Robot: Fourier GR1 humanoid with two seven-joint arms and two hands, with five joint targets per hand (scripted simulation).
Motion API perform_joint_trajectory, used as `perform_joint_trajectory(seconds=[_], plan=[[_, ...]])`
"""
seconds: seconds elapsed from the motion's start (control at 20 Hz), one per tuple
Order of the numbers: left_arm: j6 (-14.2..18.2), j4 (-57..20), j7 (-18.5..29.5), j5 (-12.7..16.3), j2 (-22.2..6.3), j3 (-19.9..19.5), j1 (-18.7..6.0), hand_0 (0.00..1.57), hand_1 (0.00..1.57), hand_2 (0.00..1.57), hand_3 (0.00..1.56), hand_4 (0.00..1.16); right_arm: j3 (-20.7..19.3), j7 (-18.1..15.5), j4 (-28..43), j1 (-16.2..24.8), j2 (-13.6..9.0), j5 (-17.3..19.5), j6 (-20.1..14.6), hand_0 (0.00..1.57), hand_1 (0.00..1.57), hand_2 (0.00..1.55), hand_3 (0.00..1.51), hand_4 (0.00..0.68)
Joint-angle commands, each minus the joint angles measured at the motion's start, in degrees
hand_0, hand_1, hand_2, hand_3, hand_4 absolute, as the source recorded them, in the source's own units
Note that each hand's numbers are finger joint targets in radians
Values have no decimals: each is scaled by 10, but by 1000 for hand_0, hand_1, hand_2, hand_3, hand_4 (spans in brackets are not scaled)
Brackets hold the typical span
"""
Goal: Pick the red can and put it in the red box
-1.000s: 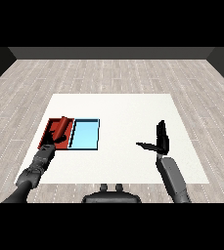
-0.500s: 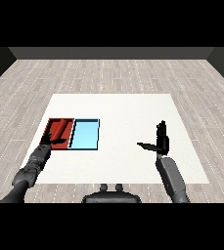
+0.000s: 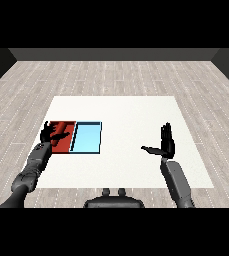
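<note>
The red can (image 3: 62,133) lies in the red tray (image 3: 66,145), a brighter red shape against the tray's floor. My left hand (image 3: 48,133) is at the tray's left edge, mostly left of the can, with its fingers spread and nothing held. The hand's dark thumb crosses the can's middle, so I cannot tell if they touch. Far to the right, my right hand (image 3: 167,143) stands upright above the white table (image 3: 126,115), open, thumb pointing left, holding nothing.
The light blue tray (image 3: 87,138) lies against the red tray's right side. A wide stretch of white table separates the trays from my right hand. Grey wooden floor surrounds the table.
My left hand has drawn back to the left, from over the middle of the red tray to its left edge, leaving the can in the tray. The right hand has barely moved.
</note>
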State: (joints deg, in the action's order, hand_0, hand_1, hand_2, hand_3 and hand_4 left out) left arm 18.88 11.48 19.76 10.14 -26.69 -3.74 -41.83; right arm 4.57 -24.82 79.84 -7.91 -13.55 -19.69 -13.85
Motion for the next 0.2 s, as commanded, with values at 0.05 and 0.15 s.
perform_joint_trajectory(seconds=[0.05, 0.15], plan=[[-79, 89, 93, 27, 5, -17, 24, 1107, 1107, 1166, 0, 0, 14, -3, 17, 13, 0, -1, 29, 0, 0, 0, 0, 0], [-112, 125, 148, 52, 41, -31, 60, 0, 0, 0, 0, 0, 18, -18, 46, 48, -5, 2, 33, 0, 0, 0, 0, 0]])
